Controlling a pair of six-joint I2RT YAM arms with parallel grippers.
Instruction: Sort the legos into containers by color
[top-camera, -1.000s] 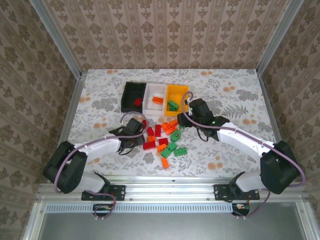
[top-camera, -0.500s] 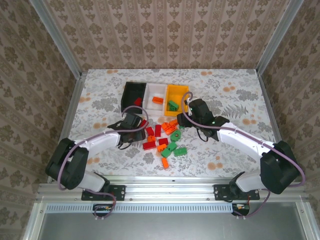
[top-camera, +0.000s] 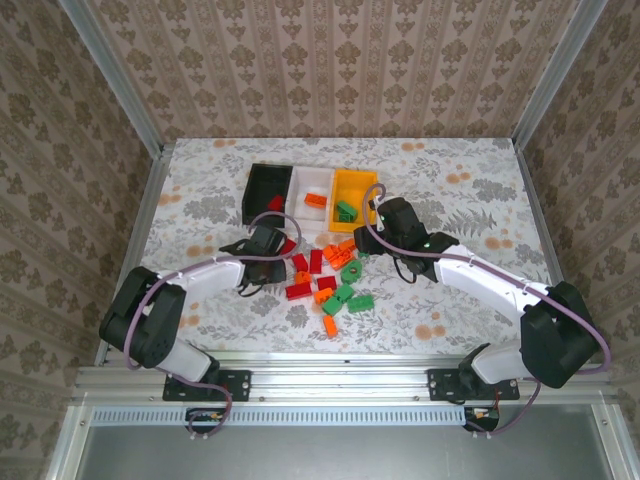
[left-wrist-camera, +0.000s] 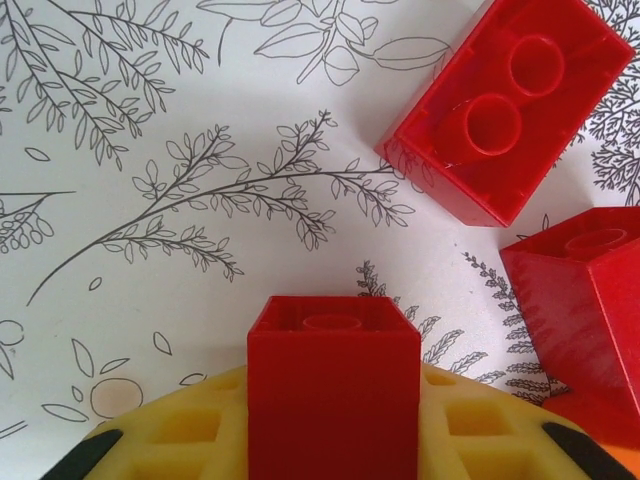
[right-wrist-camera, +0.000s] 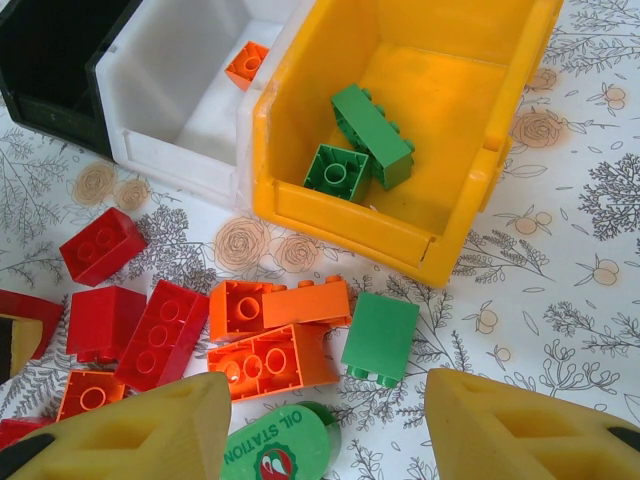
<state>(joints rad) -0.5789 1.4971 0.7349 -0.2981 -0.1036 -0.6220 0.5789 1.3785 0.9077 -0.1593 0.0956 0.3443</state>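
Your left gripper (top-camera: 268, 244) is pinching a held red brick (left-wrist-camera: 335, 380). On its wrist view the yellow pads (left-wrist-camera: 190, 435) press against both sides of the brick, over the flowered table (top-camera: 200, 190). You cannot tell whether the brick is lifted clear of the surface. A second red brick (left-wrist-camera: 505, 110) lies loose at 1 o'clock of the held one and a third red brick (left-wrist-camera: 585, 300) at 3 o'clock, neither touching it.

Your right gripper (right-wrist-camera: 325, 390) hangs with its fingers spread wide and nothing between them, over the loose pile (top-camera: 330, 275) of red, orange and green legos.

From above, the three joined bins sit at 12 o'clock of that pile. The black bin (top-camera: 250, 195) holds a binned red brick (top-camera: 275, 203). The white bin (top-camera: 315, 180) holds an orange brick (right-wrist-camera: 246, 63). The yellow bin (right-wrist-camera: 340, 215) holds two green bricks (right-wrist-camera: 372, 120). A loose green brick (right-wrist-camera: 380, 338) lies at 6 o'clock of the yellow bin, near its front wall.
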